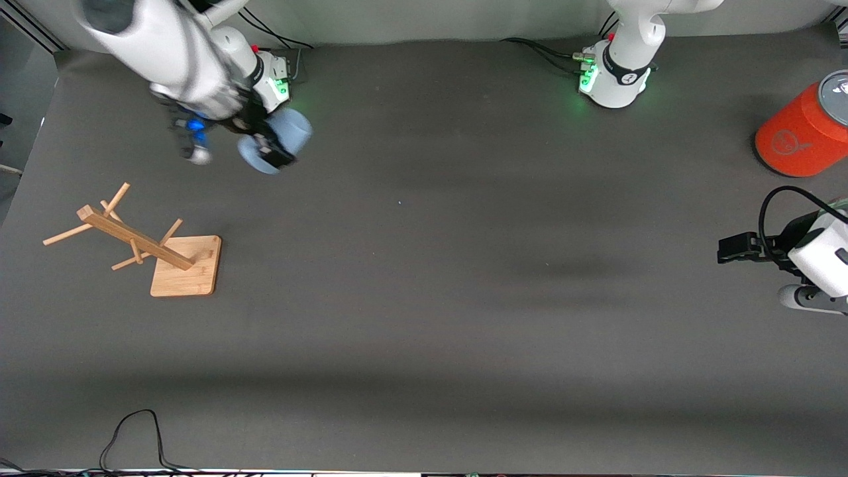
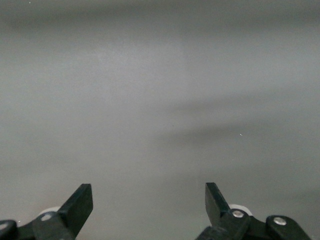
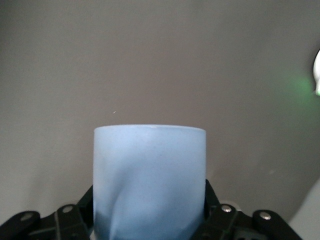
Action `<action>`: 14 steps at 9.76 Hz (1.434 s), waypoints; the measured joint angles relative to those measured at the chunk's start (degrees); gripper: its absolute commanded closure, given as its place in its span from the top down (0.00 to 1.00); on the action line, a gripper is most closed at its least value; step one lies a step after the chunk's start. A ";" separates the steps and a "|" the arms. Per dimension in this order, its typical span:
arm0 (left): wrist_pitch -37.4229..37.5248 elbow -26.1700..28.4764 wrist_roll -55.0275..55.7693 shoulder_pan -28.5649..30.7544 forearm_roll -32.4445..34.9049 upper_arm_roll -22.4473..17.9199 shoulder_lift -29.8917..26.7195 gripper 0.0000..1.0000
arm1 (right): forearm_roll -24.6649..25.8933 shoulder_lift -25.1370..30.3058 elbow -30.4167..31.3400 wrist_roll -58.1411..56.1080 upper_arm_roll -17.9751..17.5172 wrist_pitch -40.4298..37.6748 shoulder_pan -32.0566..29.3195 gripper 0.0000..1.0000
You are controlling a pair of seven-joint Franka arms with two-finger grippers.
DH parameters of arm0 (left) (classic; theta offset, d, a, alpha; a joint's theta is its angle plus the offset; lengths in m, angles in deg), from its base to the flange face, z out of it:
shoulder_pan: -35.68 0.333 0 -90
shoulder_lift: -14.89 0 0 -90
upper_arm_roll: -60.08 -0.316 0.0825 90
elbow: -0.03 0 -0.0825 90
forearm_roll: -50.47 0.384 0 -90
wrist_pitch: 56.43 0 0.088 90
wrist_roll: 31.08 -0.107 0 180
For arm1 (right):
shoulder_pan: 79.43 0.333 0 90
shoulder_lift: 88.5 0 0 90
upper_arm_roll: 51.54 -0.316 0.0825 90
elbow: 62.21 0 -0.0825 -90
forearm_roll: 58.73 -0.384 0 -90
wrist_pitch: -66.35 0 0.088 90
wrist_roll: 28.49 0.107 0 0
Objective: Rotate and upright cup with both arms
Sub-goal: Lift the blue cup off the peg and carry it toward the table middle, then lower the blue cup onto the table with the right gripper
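Right gripper (image 1: pixel 268 151) up in the air near its own base, clamped on the cup (image 1: pixel 281 139); fingers (image 3: pixel 212 200) press the cup's (image 3: pixel 150 180) sides, seen plainly in the right wrist view. Cup lies tilted in the grasp, over bare mat at the right arm's end of the table.

Left gripper (image 1: pixel 732 248) at the left arm's end, high over the mat, fingers (image 2: pixel 80 202) spread wide with nothing between them. That arm waits.

Table (image 1: pixel 430 298): dark grey mat.

Orange can (image 1: pixel 805 132) with grey lid, standing upright, toward the left arm's end, farther from the front camera than the left gripper.

Wooden rack (image 1: pixel 142 245) with pegs on a square base, toward the right arm's end, nearer the camera than the held cup.
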 measured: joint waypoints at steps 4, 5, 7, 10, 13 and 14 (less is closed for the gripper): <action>0.00 -0.25 0.09 -1.90 -0.05 0.46 0.06 1.00 | -0.04 -22.23 -20.49 18.10 0.00 0.71 8.86 0.51; -0.01 -0.26 0.04 -1.67 -0.05 0.33 0.10 1.00 | -0.02 -27.10 -24.20 21.31 0.00 0.80 10.45 0.50; 0.00 -0.26 0.02 -1.40 -0.05 0.23 0.14 1.00 | 0.86 -35.53 -29.61 27.74 0.04 2.91 13.11 0.48; -0.01 -0.31 0.02 -1.34 -0.05 0.10 0.27 1.00 | 3.42 -45.17 -32.83 36.86 0.07 9.24 17.12 0.47; -0.23 -0.38 0.02 -1.11 -0.05 -0.09 0.57 1.00 | 6.14 -51.97 -33.78 44.03 0.08 14.93 19.78 0.47; -0.65 -0.38 0.01 -0.80 -0.05 -0.17 0.73 1.00 | 6.74 -53.99 -34.58 45.71 0.08 15.72 20.47 0.47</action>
